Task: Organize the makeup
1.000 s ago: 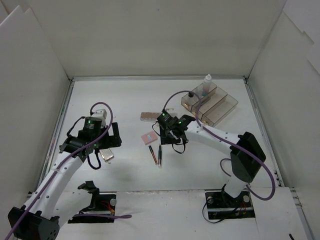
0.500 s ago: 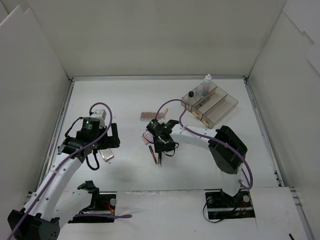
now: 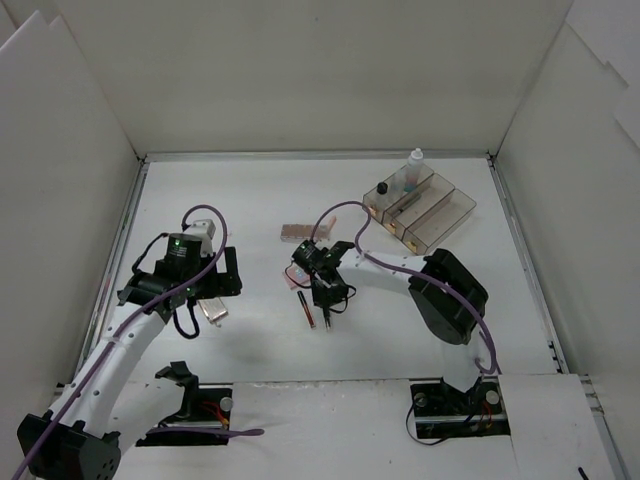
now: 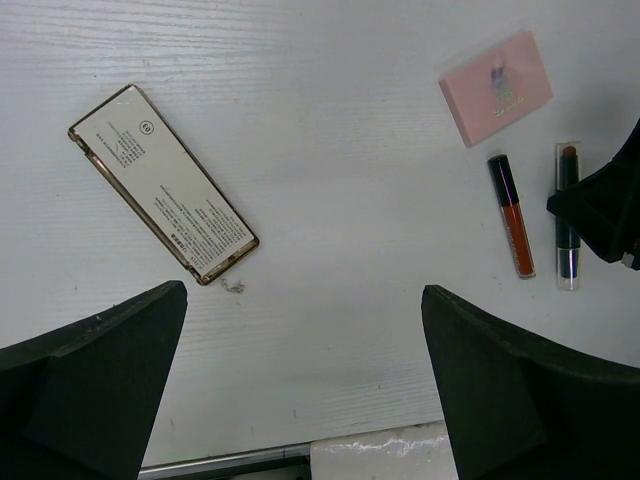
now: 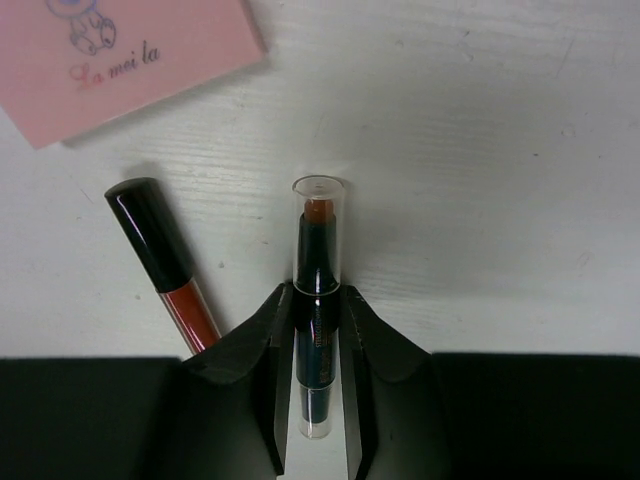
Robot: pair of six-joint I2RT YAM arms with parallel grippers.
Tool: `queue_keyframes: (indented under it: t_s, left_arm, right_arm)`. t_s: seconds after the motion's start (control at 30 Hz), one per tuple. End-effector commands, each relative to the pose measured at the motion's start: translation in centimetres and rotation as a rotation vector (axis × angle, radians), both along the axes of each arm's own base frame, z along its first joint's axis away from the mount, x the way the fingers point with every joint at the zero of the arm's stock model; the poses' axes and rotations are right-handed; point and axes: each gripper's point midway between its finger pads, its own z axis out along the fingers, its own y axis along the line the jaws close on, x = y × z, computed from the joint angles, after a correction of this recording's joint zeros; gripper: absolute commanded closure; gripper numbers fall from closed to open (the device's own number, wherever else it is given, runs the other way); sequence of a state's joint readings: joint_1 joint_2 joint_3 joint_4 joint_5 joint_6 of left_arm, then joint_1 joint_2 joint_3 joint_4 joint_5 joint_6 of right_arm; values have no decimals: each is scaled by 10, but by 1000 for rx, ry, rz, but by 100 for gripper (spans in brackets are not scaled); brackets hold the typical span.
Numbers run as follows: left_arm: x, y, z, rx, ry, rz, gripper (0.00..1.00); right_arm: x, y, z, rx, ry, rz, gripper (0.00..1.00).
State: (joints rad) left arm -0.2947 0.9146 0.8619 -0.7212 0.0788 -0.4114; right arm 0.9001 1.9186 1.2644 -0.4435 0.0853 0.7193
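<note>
Right wrist view: your right gripper is pinching one clear-capped dark stick with a brown-red tip. It lies flat on the table beside one black-capped red gloss tube and one pink compact. Your left gripper is spread wide, holding nothing, with one gold-edged white case lying below it.

Pink compact flat; red gloss tube, clear-capped stick alongside; silver case apart.
</note>
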Motion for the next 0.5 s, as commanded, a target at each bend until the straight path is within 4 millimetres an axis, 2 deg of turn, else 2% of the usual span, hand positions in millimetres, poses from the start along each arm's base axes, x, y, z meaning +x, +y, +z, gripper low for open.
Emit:
queue_keyframes:
  t_s: [0.0, 0.03, 0.07, 0.1, 0.13, 0.2, 0.23, 0.27, 0.3, 0.33, 0.37, 0.4, 0.43, 0.47]
  left_arm:
    - [11, 0, 13, -5, -54, -3, 0]
    - [11, 0, 13, -4, -54, -2, 1]
    - [11, 0, 13, -4, -54, -2, 1]
    - [11, 0, 12, -1, -50, -1, 1]
    - [11, 0, 13, -3, -52, -2, 1]
    - [11, 0, 12, 1, -47, 0, 0]
    - [11, 0, 12, -1, -45, 0, 1]
    - [11, 1, 11, 2, -44, 2, 1]
    - [11, 0, 12, 1, -46, 2, 1]
    - [12, 3, 12, 1, -47, 11, 0]
    - [12, 3, 13, -1, -56, 11, 1]
    - [12, 3, 13, -2, -58, 11, 1]
    - [13, 3, 16, -3, -68, 11, 1]
    - [12, 3, 16, -2, -69, 12, 0]
  right_arm:
    - [10, -27, 8, -29, -44, -70, 100]
    - [16, -33, 14, -30, -69, -84, 100]
    - [29, -41, 32, -2, -112, -119, 100]
    - [37, -49, 42, -7, -150, -128, 100]
    - [52, -65, 51, -2, -176, -179, 100]
    - [74, -83, 84, 35, -257, -234, 100]
    - [91, -104, 100, 50, -296, -300, 100]
    - [105, -113, 112, 65, -324, -332, 100]
    - [114, -122, 120, 79, -340, -370, 100]
    - [127, -143, 127, 89, -352, -437, 100]
    - [140, -152, 138, 120, -369, -483, 100]
    - [148, -159, 143, 135, -376, -514, 100]
    - [160, -178, 142, 142, -369, -574, 100]
    - [171, -184, 152, 160, -388, -601, 100]
